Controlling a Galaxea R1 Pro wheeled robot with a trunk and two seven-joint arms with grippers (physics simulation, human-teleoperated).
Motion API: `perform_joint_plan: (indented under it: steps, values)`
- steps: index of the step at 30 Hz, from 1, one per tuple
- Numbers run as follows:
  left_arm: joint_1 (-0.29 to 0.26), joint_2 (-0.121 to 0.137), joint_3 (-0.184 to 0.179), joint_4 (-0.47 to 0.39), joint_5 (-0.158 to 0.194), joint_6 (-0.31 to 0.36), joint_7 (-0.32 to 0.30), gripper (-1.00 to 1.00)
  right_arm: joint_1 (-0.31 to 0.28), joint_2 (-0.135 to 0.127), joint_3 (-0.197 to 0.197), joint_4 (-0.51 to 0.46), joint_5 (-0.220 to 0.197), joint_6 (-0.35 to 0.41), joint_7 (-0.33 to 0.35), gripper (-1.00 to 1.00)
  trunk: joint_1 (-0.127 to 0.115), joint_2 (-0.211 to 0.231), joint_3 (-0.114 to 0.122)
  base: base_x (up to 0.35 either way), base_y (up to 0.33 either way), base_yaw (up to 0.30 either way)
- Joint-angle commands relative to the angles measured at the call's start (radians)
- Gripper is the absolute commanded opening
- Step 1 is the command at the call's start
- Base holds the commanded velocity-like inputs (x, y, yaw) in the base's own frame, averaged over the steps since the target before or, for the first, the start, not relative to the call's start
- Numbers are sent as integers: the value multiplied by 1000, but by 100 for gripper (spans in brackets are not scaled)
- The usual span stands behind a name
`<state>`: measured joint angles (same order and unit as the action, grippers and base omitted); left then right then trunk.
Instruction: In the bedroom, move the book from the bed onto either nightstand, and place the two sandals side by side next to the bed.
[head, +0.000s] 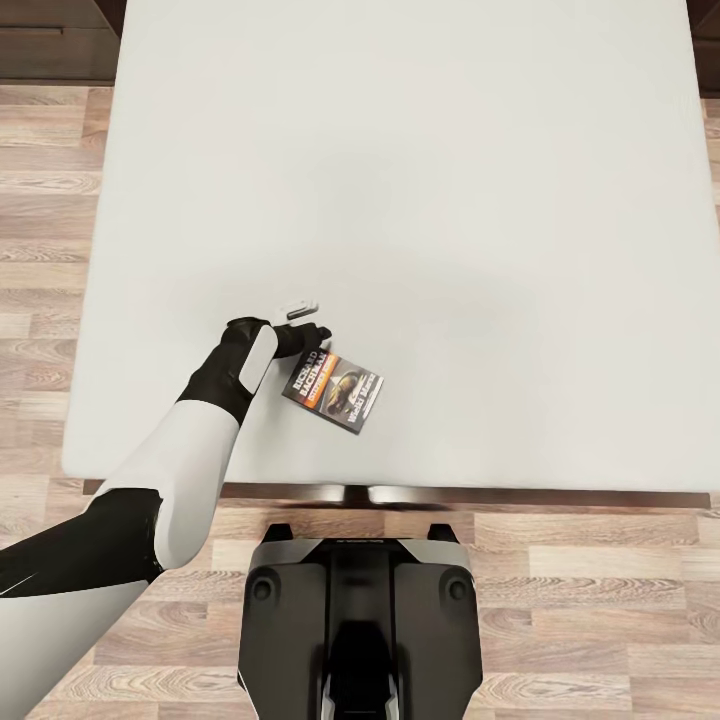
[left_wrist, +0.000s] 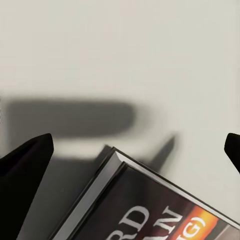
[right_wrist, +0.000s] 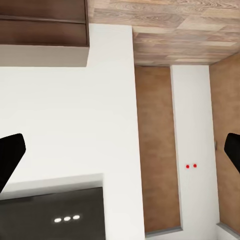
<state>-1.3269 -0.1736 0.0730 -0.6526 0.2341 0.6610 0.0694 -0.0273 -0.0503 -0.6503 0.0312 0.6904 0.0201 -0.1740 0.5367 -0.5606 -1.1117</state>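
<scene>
The small dark paperback book (head: 334, 391) with its orange band lies flat on the large off-white mattress of the dark-framed bed (head: 420, 200), near the bed's foot edge, so it has not been lifted. The left tool (head: 305, 322) hovers at the book's corner nearest the headboard, fingers spread apart; in the left wrist view the book (left_wrist: 150, 205) sits between the two dark fingertips (left_wrist: 25, 170). The right tool's (right_wrist: 120, 160) fingers are also spread wide, holding nothing. Judging from this, the nightstand placement and both sandals remain undone.
</scene>
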Motion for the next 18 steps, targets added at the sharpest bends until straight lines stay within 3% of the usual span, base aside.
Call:
perform_joint_plan:
  steps: [1,18]
  values:
    - [0,-1,4,44,22,-8,-3,100,-1,-1,-6,3,11,1,-5,100,1,0,-1,0,0,0]
    - [-1,-1,3,42,22,-10,8,100,-1,-2,-6,3,11,1,-5,100,1,0,-1,0,0,0]
